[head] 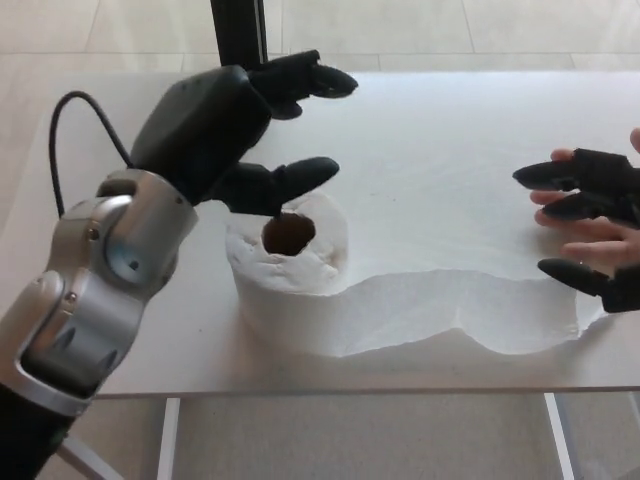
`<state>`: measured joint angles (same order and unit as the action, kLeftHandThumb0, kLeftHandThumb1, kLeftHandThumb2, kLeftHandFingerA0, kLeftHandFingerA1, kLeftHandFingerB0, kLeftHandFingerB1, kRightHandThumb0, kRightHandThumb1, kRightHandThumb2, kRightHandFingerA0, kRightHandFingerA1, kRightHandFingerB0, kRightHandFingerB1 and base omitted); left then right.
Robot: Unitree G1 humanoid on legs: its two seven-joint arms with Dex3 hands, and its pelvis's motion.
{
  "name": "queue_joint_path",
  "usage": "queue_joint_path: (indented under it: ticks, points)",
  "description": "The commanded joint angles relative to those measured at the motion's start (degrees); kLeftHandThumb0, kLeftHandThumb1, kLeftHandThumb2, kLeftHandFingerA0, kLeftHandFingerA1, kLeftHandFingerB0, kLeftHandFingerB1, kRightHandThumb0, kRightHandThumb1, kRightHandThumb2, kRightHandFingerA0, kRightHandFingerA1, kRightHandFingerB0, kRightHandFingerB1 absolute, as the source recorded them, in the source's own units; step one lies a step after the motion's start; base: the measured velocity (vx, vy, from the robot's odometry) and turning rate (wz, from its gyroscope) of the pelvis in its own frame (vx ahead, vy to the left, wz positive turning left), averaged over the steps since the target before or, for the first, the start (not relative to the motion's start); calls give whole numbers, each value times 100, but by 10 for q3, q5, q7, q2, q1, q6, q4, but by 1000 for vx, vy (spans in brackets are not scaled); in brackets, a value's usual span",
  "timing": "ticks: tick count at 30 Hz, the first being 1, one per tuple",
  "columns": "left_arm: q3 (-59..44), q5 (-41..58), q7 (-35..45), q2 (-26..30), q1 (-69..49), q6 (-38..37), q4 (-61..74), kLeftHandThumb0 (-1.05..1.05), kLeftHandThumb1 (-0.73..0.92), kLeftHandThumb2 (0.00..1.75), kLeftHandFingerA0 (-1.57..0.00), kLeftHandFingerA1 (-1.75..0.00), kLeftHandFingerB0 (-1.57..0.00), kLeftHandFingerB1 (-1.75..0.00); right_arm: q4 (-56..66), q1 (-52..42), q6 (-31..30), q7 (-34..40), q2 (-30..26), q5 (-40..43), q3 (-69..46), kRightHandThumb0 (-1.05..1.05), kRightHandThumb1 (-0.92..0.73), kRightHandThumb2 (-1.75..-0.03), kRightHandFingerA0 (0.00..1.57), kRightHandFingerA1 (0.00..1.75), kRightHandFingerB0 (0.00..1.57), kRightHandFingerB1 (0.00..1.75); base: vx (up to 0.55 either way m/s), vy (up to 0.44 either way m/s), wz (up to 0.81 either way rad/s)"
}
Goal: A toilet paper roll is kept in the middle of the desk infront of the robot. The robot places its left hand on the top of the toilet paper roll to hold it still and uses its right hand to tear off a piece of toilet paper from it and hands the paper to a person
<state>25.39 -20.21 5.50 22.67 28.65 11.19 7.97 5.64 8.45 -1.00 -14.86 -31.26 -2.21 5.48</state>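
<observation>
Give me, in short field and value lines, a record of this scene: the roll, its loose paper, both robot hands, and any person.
roll: toilet paper roll standing on end on the white desk, core hole up
loose strip: paper tail lying unrolled toward the robot's right
left hand: left hand open, above the roll's far-left side, not pressing on it
right hand: right hand open, above the tail's end
person: person's hand partly behind the right hand
</observation>
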Motion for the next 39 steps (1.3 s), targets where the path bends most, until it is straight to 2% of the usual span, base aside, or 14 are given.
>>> queue_joint_path:
  ticks: [1, 3, 4, 6, 8, 14, 15, 17, 18, 26, 27, 29, 38, 39]
  points:
    - [131, -287, -20, 63, -9, 1, -39, -56, 74, 61, -42, -58, -40, -44, 14, 25, -47, -1, -10, -105, 48, -50, -61, -59, 43, 59, 52, 41, 0, 0, 0]
    - [147, -308, -36, 65, -8, -2, -55, -58, 73, 62, -43, -57, -41, -44, 21, 26, -62, -5, -10, -108, 52, -51, -62, -58, 42, 57, 52, 41, 0, 0, 0]
    - [152, -312, -42, 65, -9, -3, -61, -56, 58, 100, -45, -68, -31, -55, 24, 26, -69, -8, -10, -107, 53, -50, -62, -58, 41, 56, 51, 41, 0, 0, 0]
    - [159, -315, -49, 64, -15, -2, -68, -57, 72, 63, -43, -60, -41, -45, 22, 25, -63, -7, -9, -112, 59, -50, -62, -58, 41, 56, 52, 41, 0, 0, 0]
    - [174, -320, -45, 60, -24, 9, -80, -58, 61, 100, -37, -66, -31, -55, 15, 24, -56, -4, -7, -123, 70, -51, -61, -59, 42, 60, 52, 42, 0, 0, 0]
    - [202, -339, -46, 59, -30, 23, -107, -55, 78, 63, -37, -56, -40, -44, 14, 25, -58, -3, -6, -149, 91, -54, -62, -59, 42, 62, 52, 43, 0, 0, 0]
    - [204, -339, -52, 61, -31, 20, -113, -55, 61, 102, -36, -64, -34, -57, 12, 25, -53, 0, -6, -152, 94, -54, -62, -59, 41, 64, 52, 44, 0, 0, 0]
    - [206, -340, -60, 62, -32, 16, -120, -55, 61, 102, -36, -64, -34, -57, 8, 26, -45, 3, -6, -158, 97, -54, -62, -59, 41, 64, 52, 44, 0, 0, 0]
    - [206, -341, -60, 65, -36, 15, -118, -52, 78, 63, -40, -58, -43, -46, 10, 25, -47, 1, -6, -160, 99, -56, -63, -59, 40, 64, 53, 43, 0, 0, 0]
    - [199, -334, -90, 64, -54, 11, -143, -49, 82, 63, -39, -58, -43, -45, 20, 32, -63, -12, -17, -196, 123, -61, -65, -60, 41, 59, 53, 40, 0, 0, 0]
    - [198, -334, -92, 63, -54, 11, -144, -48, 62, 105, -37, -64, -35, -58, 19, 33, -63, -11, -17, -198, 124, -60, -64, -60, 41, 58, 53, 40, 0, 0, 0]
    - [191, -328, -120, 54, -55, 3, -159, -48, 80, 63, -43, -60, -46, -47, 22, 34, -72, -12, -20, -217, 133, -59, -63, -60, 38, 59, 52, 40, 0, 0, 0]
    - [172, -302, -149, 21, -53, -10, -180, -48, 83, 64, -41, -58, -42, -46, 20, 68, -197, -66, -37, -386, 228, -57, -44, -78, 26, 58, 17, 42, 0, 0, 0]
    - [171, -301, -148, 19, -53, -10, -179, -48, 84, 64, -40, -58, -42, -46, 17, 68, -201, -63, -36, -397, 233, -52, -54, -57, 40, 72, 26, 29, 0, 0, 0]
